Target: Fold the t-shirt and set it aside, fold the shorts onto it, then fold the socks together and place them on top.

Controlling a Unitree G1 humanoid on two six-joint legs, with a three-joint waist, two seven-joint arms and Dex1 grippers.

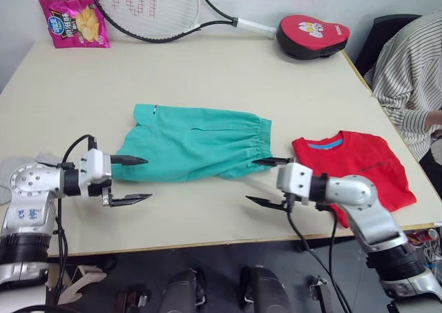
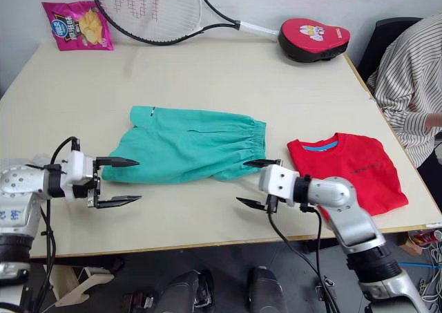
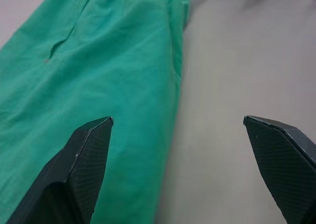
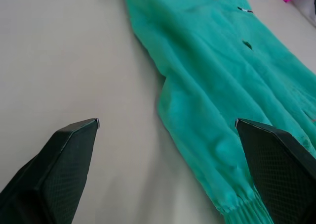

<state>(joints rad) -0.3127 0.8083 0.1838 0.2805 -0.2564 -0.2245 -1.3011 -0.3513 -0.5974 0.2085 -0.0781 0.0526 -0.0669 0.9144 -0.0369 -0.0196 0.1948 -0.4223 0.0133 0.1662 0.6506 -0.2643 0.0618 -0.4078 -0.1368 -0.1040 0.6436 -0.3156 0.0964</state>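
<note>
Right now I can make out print on the pink snack bag (image 1: 73, 23) at the table's (image 1: 228, 71) far left corner (a blue round logo, lettering too small to read). Beside it along the far edge lies a racket (image 1: 155, 5), its strings marked with a red pattern, and then a red pad (image 1: 312, 35) with a cartoon figure on it. Lettering runs across the chest of the shirt (image 1: 362, 164), unreadable to me.

My left gripper (image 1: 130, 180) hangs over the near left part of the table with its fingers spread wide, holding nothing; the upper tip hovers just at the leg end of the shorts (image 1: 197, 144). My right gripper (image 1: 271, 183) is also spread wide and empty, one tip close to the waistband end of the shorts.

Those teal shorts lie flat in the table's middle, waistband toward the right. My red shirt rests folded at the near right corner, a blue inner collar showing. A bit of grey sock (image 1: 17, 166) peeks at the left edge behind my left arm. Someone in a striped sleeve (image 1: 407, 71) sits by the right edge.
</note>
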